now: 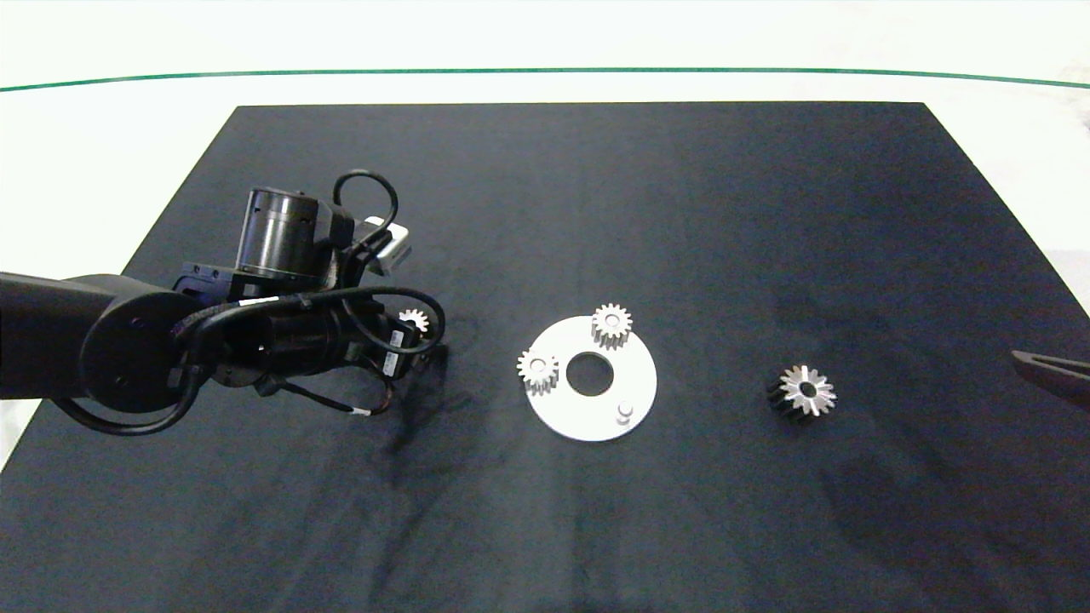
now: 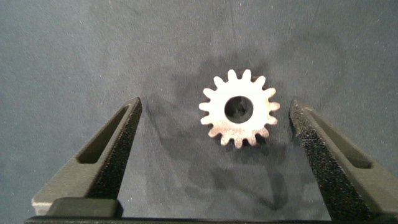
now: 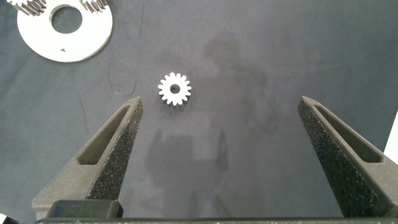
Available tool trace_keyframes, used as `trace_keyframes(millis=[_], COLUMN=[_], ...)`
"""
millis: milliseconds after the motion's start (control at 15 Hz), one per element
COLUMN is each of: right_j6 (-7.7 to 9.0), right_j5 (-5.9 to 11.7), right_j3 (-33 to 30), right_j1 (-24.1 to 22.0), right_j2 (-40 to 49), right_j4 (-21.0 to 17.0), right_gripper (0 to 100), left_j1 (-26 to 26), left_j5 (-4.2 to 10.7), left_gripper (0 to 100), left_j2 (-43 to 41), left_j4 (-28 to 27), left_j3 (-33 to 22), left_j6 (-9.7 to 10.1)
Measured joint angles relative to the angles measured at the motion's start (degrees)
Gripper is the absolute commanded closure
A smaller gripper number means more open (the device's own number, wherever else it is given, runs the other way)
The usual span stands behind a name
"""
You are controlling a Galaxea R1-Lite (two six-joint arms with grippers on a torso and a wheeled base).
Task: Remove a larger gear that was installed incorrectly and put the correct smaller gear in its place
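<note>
The smaller gear [image 2: 239,111], a silver spur gear with short teeth, lies flat on the black mat between the fingers of my open left gripper [image 2: 216,109], nearer one finger and touching neither. From above it peeks out [image 1: 413,319] beside the left wrist. The white round plate [image 1: 634,375] carries two lookalike small gears [image 1: 611,324] [image 1: 537,369] and one bare peg [image 1: 624,411]. The larger gear [image 1: 805,392], star-like, rests on the mat right of the plate; it also shows ahead of my open, empty right gripper [image 3: 221,102] as a toothed wheel [image 3: 174,89].
The black mat [image 1: 596,213] covers most of the white table. The left arm [image 1: 128,340] with its cables reaches in from the left. Only a tip of the right gripper [image 1: 1052,373] shows at the right edge.
</note>
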State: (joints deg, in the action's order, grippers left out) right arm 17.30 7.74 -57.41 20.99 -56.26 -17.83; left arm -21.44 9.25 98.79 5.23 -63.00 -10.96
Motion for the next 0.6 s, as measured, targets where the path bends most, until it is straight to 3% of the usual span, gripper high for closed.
trace_keyframes(millis=[600], right_j6=[-0.44], right_j5=[-0.22], right_j3=[0.27], right_j1=[0.00], right_j2=[0.06], right_j4=[0.09], right_gripper=[0], left_j1=[-0.52], left_j5=[0.41], left_gripper=[23], left_j2=[0.79], left_j4=[2.65], left_j3=[0.90], left_j6=[-0.04])
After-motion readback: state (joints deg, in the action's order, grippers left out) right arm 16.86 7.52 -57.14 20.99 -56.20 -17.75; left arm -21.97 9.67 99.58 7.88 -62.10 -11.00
